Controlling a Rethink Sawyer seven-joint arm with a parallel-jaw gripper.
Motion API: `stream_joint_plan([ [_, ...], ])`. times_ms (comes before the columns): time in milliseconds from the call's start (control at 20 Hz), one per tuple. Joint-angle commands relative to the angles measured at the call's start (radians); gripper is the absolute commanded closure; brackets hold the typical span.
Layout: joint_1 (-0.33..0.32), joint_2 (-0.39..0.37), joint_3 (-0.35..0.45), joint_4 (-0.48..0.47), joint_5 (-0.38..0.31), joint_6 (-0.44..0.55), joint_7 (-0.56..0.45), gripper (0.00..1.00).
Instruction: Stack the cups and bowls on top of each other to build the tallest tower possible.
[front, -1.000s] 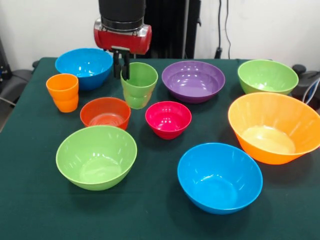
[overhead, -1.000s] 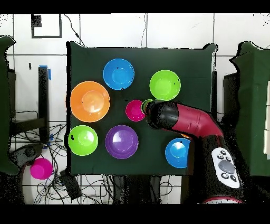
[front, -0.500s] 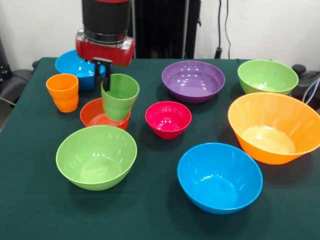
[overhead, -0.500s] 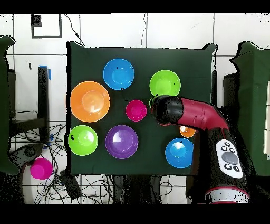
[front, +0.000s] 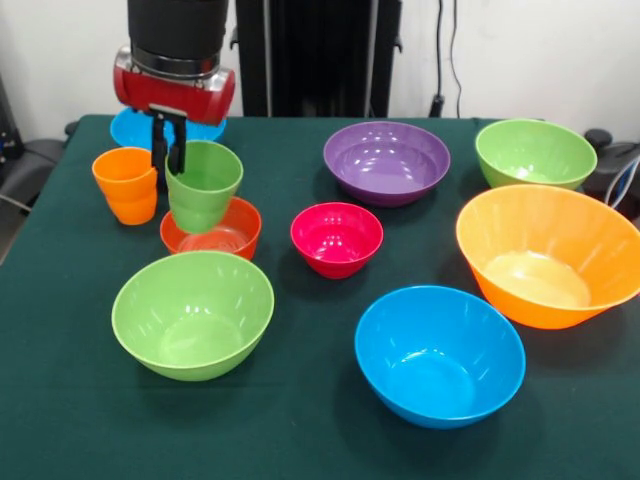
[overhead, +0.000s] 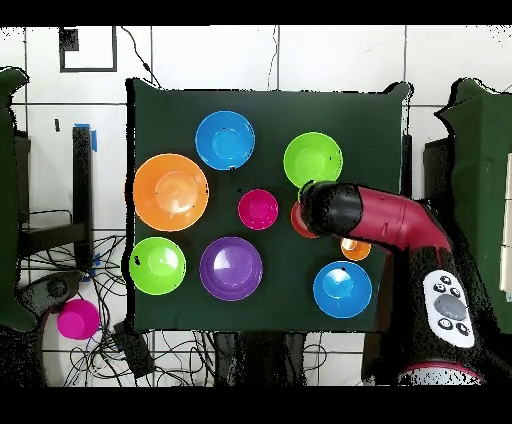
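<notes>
Cups and bowls are not yet stacked, so no tower stands and nearly all the task is left. One glossy light-green plastic cup with a stepped waist (front: 203, 184) hangs off the dark green tabletop (front: 300, 440), its rim pinched by the black tool (front: 168, 143) of the red and black arm; the tool is narrow, one finger inside the cup wall and one outside. Taking the small glossy red-orange plastic bowl (front: 222, 232) as landmark: the held cup hangs over its far-left rim, so I judge this bowl or the cup beside it to be the likely target. The glossy orange plastic cup (front: 126, 185) stands just left of it, apart. The lime green bowl (front: 192, 313) sits just in front of it, the small pink bowl (front: 337, 238) just to its right, the purple bowl (front: 386, 161) farther right and back, the blue bowl (front: 439, 355) well to the front right, the very large orange bowl (front: 547, 254) and a second lime bowl (front: 535, 153) far right. Another blue bowl (front: 130, 130) lies behind it, mostly hidden by the arm. Nothing blocks the way down, though the orange cup is close
</notes>
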Motion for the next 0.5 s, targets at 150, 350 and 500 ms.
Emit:
stream_joint_plan([
  [150, 0.030, -0.051, -0.014, 0.108, -0.051, 0.174, -0.007, 1.00],
  [350, 0.035, -0.079, -0.024, 0.156, -0.039, 0.161, 0.015, 1.00],
  [500, 0.042, -0.083, -0.031, 0.170, -0.038, 0.152, 0.027, 1.00],
])
